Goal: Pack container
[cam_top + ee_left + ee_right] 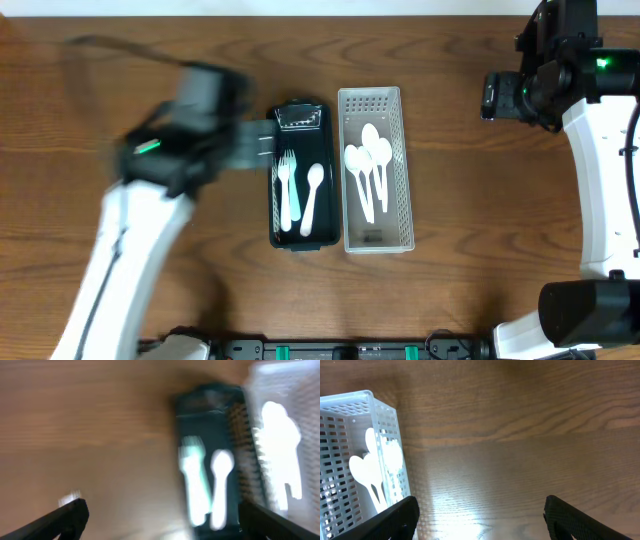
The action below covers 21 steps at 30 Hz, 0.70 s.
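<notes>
On the bench (470, 60), a white basket (404, 215) stands with the black container (326, 215) just left of it. Left hand (162, 510), blurred, seems wide; right hand (480, 505) wide, empty. The basket's plastic spoons (356, 162): probably light, stiff, slippery; pinch mid-handle.

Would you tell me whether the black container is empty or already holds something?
Not empty: seen from overhead, the black container holds two forks and a white spoon lying inside.
</notes>
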{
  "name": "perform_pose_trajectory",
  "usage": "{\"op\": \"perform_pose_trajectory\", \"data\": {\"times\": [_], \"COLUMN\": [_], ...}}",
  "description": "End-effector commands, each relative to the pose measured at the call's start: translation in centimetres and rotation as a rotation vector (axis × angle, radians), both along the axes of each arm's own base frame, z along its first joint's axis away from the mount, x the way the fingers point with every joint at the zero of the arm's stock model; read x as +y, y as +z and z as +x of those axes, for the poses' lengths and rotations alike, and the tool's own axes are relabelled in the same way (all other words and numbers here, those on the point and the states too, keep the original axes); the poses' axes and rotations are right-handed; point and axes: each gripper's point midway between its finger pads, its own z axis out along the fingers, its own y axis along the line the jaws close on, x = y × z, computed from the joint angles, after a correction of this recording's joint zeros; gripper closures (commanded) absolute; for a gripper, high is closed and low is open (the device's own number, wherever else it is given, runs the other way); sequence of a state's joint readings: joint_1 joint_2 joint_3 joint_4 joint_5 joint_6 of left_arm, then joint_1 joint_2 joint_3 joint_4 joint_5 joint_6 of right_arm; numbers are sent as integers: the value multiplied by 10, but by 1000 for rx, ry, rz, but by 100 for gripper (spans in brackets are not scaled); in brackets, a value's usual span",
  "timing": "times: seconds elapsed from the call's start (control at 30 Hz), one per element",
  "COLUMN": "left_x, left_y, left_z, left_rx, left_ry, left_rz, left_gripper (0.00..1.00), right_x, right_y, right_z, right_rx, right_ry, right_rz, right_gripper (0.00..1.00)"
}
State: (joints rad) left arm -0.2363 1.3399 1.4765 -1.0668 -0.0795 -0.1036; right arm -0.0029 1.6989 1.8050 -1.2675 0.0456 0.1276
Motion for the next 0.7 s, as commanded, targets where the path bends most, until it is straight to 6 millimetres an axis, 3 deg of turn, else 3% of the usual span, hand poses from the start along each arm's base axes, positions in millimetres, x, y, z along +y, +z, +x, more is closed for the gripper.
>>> {"op": "perform_pose_trajectory", "data": {"times": [0.0,0.1,0.2,0.3,0.47,0.67], "left_x": [62,107,134,154,168,167], "left_y": [4,-5,-24,-59,-121,-180], "left_z": [-20,-39,-48,-56,-66,-71], "left_rx": [27,66,97,161,272,403], "left_ry": [149,245,343,416,447,288], "left_rz": [68,103,92,86,78,127], "left_gripper": [2,2,2,2,2,2], "right_x": [-4,-4,-4,-4,-4,-4], "right_y": [-2,-1,-1,-1,-1,-1], "right_z": [0,1,3,3,3,3], "right_rx": [5,3,-5,-5,-4,-5], "right_ry": [3,2,2,3,2,3], "right_rz": [-15,-15,-15,-15,-15,-15], "right_gripper": [17,17,17,16,16,16]}}
